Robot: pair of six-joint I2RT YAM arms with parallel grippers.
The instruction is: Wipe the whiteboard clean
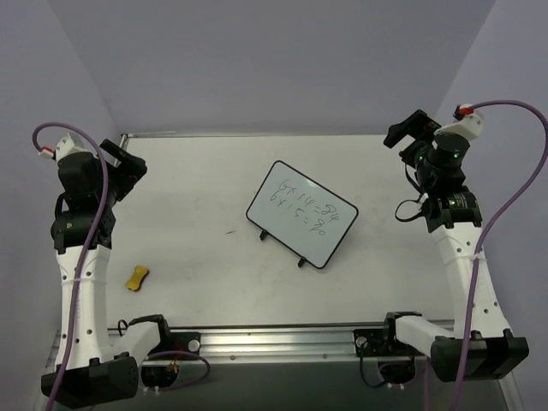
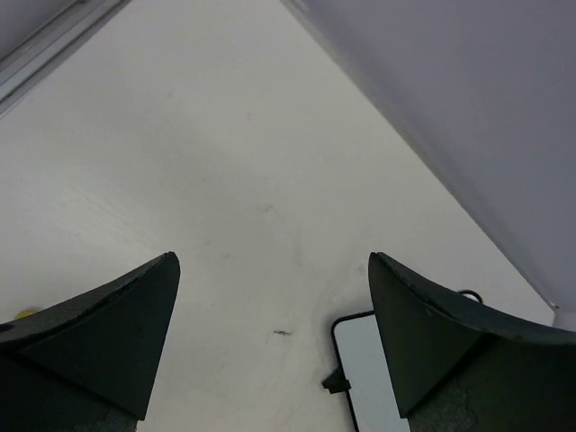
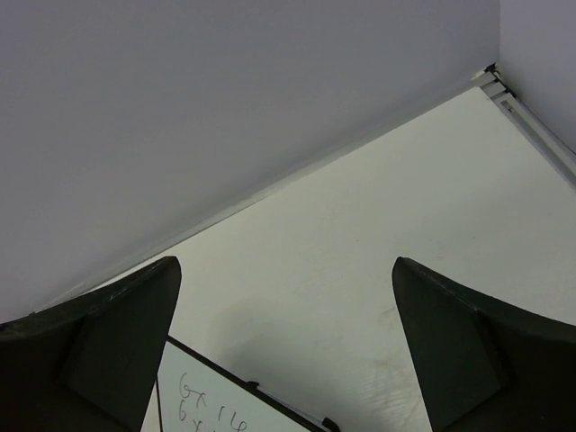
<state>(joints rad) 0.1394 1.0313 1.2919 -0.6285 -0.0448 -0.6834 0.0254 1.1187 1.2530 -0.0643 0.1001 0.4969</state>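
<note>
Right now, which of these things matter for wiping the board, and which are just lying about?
For the job: whiteboard with handwritten sums; yellow eraser; left gripper and right gripper, both open.
Just there: table; purple cables; metal rail.

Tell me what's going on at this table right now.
Nothing is being handled yet. The whiteboard sits mid-table with handwritten black sums on it, unerased. The left hand and right hand hover at the sides, both open and empty. A yellow eraser lies at front left, untouched.
</note>
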